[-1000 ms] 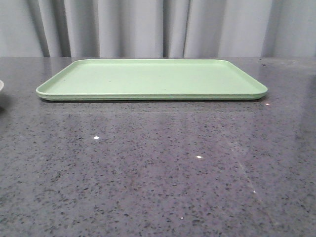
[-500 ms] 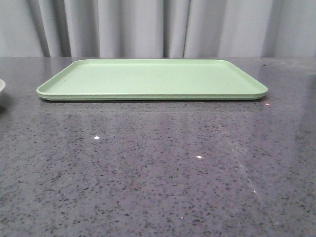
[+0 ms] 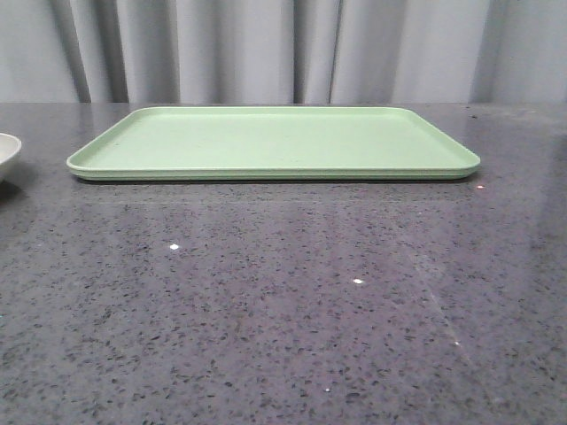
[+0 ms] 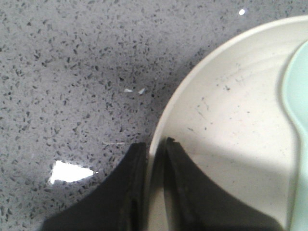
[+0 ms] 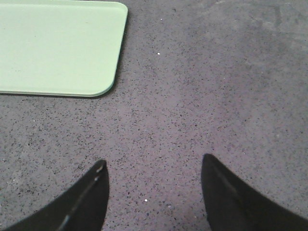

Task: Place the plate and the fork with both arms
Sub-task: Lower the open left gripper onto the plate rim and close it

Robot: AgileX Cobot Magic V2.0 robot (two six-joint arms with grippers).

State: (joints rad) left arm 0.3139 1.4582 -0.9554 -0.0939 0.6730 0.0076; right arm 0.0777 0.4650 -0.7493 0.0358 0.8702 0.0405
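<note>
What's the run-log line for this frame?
left gripper: shut on plate rim | right gripper: open, empty | green tray: bare | fork: unseen

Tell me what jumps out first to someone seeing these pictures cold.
The big light-green tray dominates the front view, lying flat toward the back of the dark speckled table with nothing on it. At the far left edge a sliver of the cream plate peeks in; the left wrist view shows the left end effector clamped on its rim, with something pale blue lying in the plate. The right end effector hangs open over bare table.

plate [image 3: 7, 155]: cut by front view's left edge | fork: unseen
</note>
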